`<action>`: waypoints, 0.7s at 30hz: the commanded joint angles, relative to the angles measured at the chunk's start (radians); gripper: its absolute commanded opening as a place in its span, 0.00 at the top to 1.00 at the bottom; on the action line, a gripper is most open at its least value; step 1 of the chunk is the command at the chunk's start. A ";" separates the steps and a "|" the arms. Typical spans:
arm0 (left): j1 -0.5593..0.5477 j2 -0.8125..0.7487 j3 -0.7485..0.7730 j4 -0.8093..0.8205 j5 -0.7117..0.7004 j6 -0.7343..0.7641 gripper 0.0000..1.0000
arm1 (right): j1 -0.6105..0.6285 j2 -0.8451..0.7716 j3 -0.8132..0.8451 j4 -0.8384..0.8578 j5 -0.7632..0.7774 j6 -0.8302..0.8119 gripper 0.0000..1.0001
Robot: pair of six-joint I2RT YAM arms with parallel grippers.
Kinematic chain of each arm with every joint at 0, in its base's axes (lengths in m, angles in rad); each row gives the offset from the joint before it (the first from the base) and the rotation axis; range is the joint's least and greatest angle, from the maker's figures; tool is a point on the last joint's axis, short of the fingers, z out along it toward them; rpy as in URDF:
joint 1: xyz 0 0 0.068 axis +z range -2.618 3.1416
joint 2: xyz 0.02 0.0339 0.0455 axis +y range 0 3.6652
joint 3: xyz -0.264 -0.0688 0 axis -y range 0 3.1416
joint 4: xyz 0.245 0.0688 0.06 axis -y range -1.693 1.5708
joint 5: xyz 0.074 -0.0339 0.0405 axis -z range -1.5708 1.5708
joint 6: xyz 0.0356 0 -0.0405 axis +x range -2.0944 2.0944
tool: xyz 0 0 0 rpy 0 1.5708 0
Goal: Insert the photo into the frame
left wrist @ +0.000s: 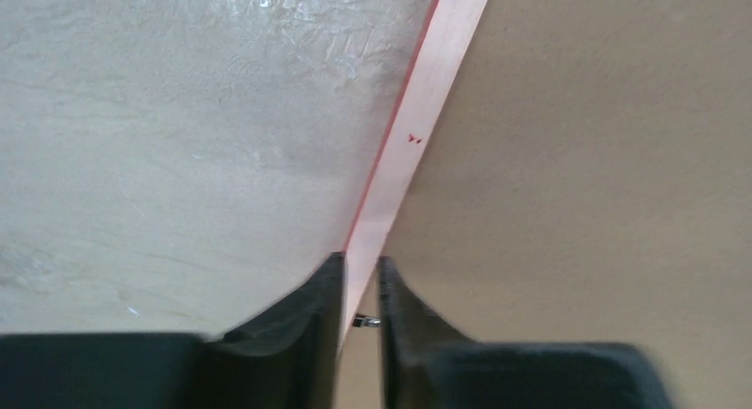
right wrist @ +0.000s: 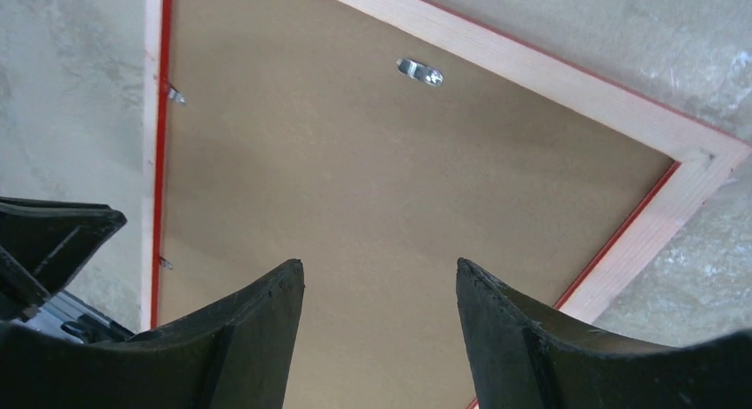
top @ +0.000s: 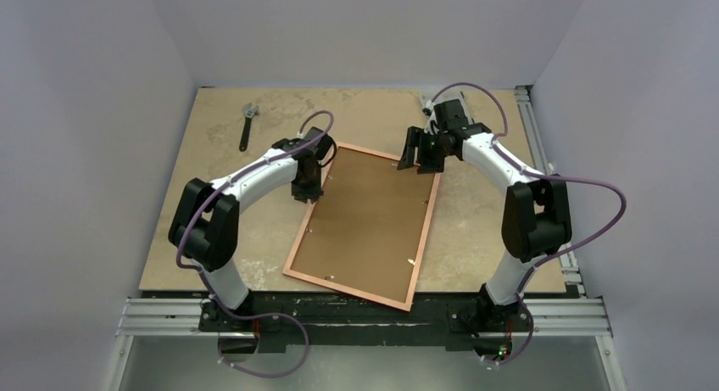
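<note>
The frame (top: 426, 230) lies face down on the table, its pale wood back up and thin red edges showing. The brown backing board (top: 365, 221) fills it. The photo is hidden or out of view. My left gripper (top: 307, 192) is nearly shut just above the frame's left rail near the far left corner. In the left wrist view the rail (left wrist: 421, 116) shows between the two closed-in fingers (left wrist: 362, 271). My right gripper (top: 420, 162) is open and empty above the frame's far right corner. In the right wrist view it (right wrist: 379, 276) hangs over the backing board (right wrist: 355, 178), with the rail (right wrist: 550, 72) beyond.
A wrench (top: 247, 124) lies at the far left of the table. A metal hanger (right wrist: 419, 70) and small metal clips (right wrist: 175, 95) sit on the frame's back. Grey walls enclose the table on three sides. An aluminium rail (top: 543, 145) runs along the right edge.
</note>
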 commanded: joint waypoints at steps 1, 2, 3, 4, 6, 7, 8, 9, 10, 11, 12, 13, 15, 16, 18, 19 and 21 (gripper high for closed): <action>0.023 -0.019 -0.008 -0.016 -0.009 0.019 0.66 | -0.002 -0.034 -0.032 0.005 0.051 -0.001 0.37; 0.023 -0.056 -0.030 -0.005 0.010 0.006 0.50 | -0.002 -0.034 -0.034 0.007 0.053 0.000 0.37; 0.024 -0.096 -0.059 0.005 0.035 -0.008 0.36 | -0.002 -0.033 -0.034 0.009 0.052 0.002 0.36; 0.023 -0.140 -0.092 0.016 0.058 -0.027 0.25 | -0.003 -0.032 -0.035 0.011 0.049 0.003 0.34; 0.023 -0.234 -0.185 0.042 0.117 -0.083 0.15 | -0.002 -0.032 -0.038 0.018 0.040 0.006 0.32; 0.023 -0.300 -0.232 0.059 0.154 -0.116 0.14 | -0.002 -0.032 -0.042 0.023 0.034 0.007 0.32; 0.023 -0.348 -0.279 0.071 0.184 -0.167 0.13 | -0.002 -0.034 -0.047 0.028 0.029 0.009 0.31; 0.022 -0.396 -0.328 0.079 0.219 -0.211 0.12 | -0.003 -0.035 -0.053 0.034 0.022 0.011 0.30; 0.021 -0.444 -0.375 0.084 0.247 -0.253 0.12 | -0.002 -0.036 -0.058 0.038 0.018 0.012 0.30; 0.016 -0.499 -0.425 0.090 0.264 -0.299 0.12 | -0.003 -0.037 -0.064 0.042 0.013 0.012 0.29; 0.005 -0.550 -0.467 0.092 0.272 -0.341 0.11 | -0.003 -0.040 -0.071 0.046 0.008 0.011 0.29; -0.010 -0.607 -0.504 0.079 0.265 -0.385 0.11 | -0.003 -0.042 -0.079 0.049 0.001 0.012 0.29; -0.055 -0.695 -0.539 -0.008 0.223 -0.463 0.11 | -0.002 -0.045 -0.096 0.055 -0.008 0.012 0.29; -0.080 -0.732 -0.552 -0.044 0.204 -0.502 0.11 | -0.002 -0.049 -0.106 0.059 -0.012 0.011 0.29; -0.124 -0.792 -0.584 -0.091 0.171 -0.578 0.11 | -0.002 -0.052 -0.126 0.070 -0.021 0.016 0.29; -0.143 -0.813 -0.600 -0.106 0.167 -0.612 0.11 | -0.002 -0.053 -0.132 0.075 -0.025 0.019 0.29; -0.172 -0.848 -0.634 -0.113 0.162 -0.670 0.12 | -0.002 -0.050 -0.139 0.078 -0.030 0.022 0.29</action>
